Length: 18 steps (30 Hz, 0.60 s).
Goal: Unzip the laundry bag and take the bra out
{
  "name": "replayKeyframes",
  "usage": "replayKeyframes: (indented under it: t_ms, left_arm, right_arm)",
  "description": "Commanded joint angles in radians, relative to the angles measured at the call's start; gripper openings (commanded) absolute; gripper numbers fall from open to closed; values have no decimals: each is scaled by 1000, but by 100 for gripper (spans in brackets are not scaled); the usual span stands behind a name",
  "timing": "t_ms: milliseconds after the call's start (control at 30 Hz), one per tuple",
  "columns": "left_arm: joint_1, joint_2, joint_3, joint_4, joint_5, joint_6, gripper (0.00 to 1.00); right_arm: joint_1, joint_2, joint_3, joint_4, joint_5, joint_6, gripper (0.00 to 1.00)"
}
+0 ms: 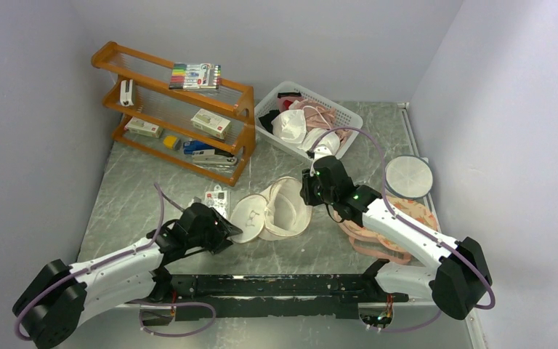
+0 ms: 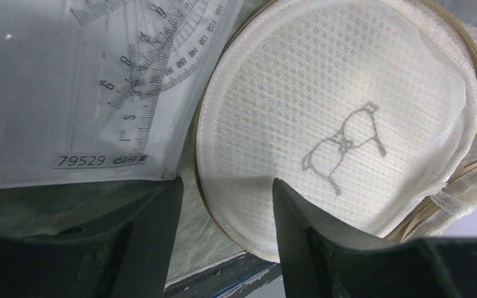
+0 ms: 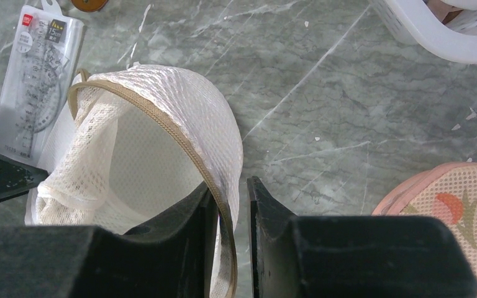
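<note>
The laundry bag (image 1: 276, 211) lies unzipped in the middle of the table, split into two round cream mesh halves. The half with the black emblem (image 2: 348, 143) lies flat on the left. My left gripper (image 2: 227, 181) is open and straddles that half's near edge (image 1: 231, 234). The other half stands up as a hollow dome (image 3: 161, 136), and nothing shows inside it. My right gripper (image 3: 231, 183) is part open around its beige zip rim (image 1: 306, 193). A peach fruit-patterned flat bag lies outside the bag, partly under my right arm (image 3: 453, 211).
A clear ruler pack (image 1: 216, 198) lies just left of the bag (image 2: 99, 81). A wooden shelf (image 1: 174, 109) stands at the back left and a white basket (image 1: 309, 120) of clothes at the back. A grey disc (image 1: 409, 177) lies at the right.
</note>
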<state>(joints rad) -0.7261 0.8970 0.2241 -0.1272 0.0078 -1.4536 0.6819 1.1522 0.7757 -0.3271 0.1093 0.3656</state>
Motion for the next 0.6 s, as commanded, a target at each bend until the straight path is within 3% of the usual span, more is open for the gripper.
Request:
replayKeyframes:
  t_ms: [0, 167, 367, 467, 567]
  left_arm:
    - [9, 52, -29, 149, 78, -12, 62]
    - [19, 40, -33, 180, 84, 29, 41]
    - [27, -103, 29, 50, -3, 131, 10]
    - [28, -200, 79, -37, -70, 199, 7]
    - [28, -295, 135, -90, -129, 302, 7]
  right_arm:
    - [4, -17, 16, 5, 6, -7, 23]
    - [4, -12, 35, -5, 4, 1, 22]
    - [4, -14, 94, -75, -7, 9, 22]
    - [5, -3, 120, -107, -45, 13, 19]
    - [10, 28, 164, -164, -71, 35, 10]
